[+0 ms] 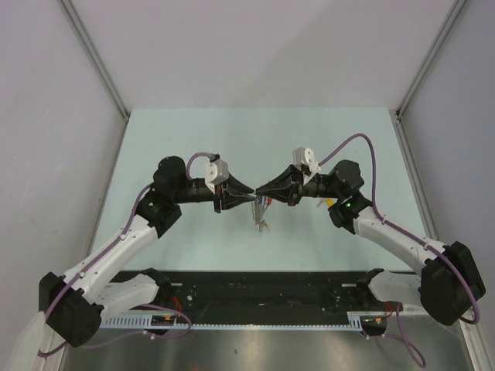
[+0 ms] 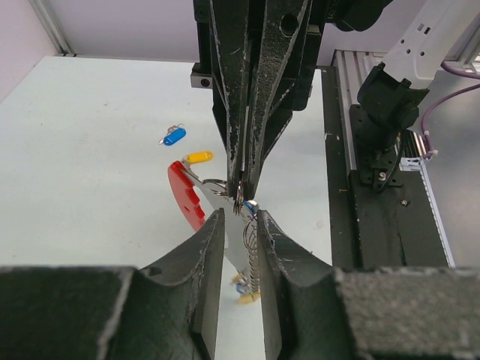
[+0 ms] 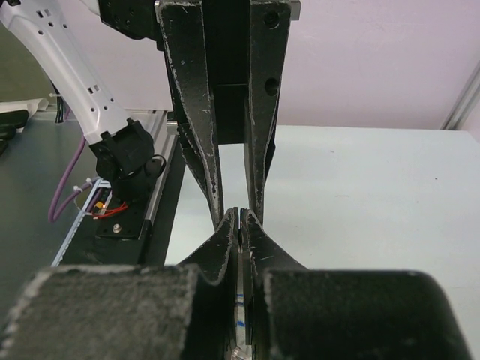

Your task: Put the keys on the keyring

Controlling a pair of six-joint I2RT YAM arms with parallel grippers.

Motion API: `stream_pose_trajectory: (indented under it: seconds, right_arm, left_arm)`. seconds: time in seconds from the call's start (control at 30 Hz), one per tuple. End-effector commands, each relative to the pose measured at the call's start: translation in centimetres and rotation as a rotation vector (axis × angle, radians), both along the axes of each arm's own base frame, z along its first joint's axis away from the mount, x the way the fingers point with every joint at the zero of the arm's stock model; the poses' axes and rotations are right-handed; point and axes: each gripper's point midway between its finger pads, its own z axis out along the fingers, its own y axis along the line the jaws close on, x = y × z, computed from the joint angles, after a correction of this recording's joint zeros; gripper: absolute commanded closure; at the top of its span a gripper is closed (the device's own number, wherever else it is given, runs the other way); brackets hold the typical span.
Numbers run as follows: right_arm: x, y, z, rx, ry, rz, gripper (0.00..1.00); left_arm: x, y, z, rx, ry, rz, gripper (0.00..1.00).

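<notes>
Gripping thin metal keyring point(image 2: 184, 196), scuffed black fingers point(image 2: 201, 262) meet.

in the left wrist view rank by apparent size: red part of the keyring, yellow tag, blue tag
1. red section of the keyring: largest, but nearer the camera
2. yellow tag and blue tag: about alike, blue farther off, so unranked
</notes>
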Motion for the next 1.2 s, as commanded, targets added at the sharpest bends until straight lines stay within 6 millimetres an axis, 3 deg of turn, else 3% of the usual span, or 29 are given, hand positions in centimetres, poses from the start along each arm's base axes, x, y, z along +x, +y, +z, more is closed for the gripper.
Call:
stream_pose_trajectory:
  seconds: [0.0,0.23,0.33,0.43,0.5,0.53,0.63,0.67,0.73,0.97,1.17]
  right_arm:
    - [-0.2,0.3,0.7,0.023,-0.048,0.005,1.0]
    - [-0.2,0.5,0.4,0.01,-0.048,0.013,1.0]
    - [-0.1,0.7,0.0,0.003,-0.039,0.013,1.0]
    - [-0.2,0.7,0.2,0.006,-0.035,0.017,1.0]
    - [-0.4,0.5,0.7,0.015,-0.035,0.012,1.0]
    - [-0.3,0.4,0.8,0.016,-0.031,0.003,0.97]
    - [0.2,-0.6,1.9,0.027,-0.01,-0.068,0.59]
    - [0.4,-0.9,1.8,0.017,0.011,-0.094,0.53]
    - [0.9,-1.9,2.7,0.031,0.013,-0.162,0.43]
    - [3.2,-3.7,1.6,-0.001,0.087,-0.364,0.46]
    - [4.1,-3.3,0.0,-0.007,0.087,-0.454,0.53]
  left_arm:
    - [-0.5,-0.3,1.7,-0.015,-0.04,-0.041,0.72]
    - [-0.6,-0.6,1.7,-0.019,-0.009,-0.058,0.75]
    - [-0.7,-0.6,1.8,-0.02,-0.005,-0.062,0.83]
    - [-0.5,-0.5,1.5,-0.01,-0.006,-0.049,1.0]
    - [-0.4,-0.4,1.4,-0.006,-0.014,-0.035,1.0]
    - [-0.4,-0.4,1.4,-0.008,-0.019,-0.03,1.0]
    - [0.2,-0.1,1.2,-0.023,-0.041,0.019,1.0]
    - [0.3,0.0,0.5,-0.022,-0.033,0.032,1.0]
    - [0.5,0.1,1.1,-0.06,-0.051,0.056,1.0]
    - [0.8,-0.1,0.8,-0.146,0.001,0.089,1.0]
    - [0.8,0.0,1.0,-0.17,-0.005,0.1,1.0]
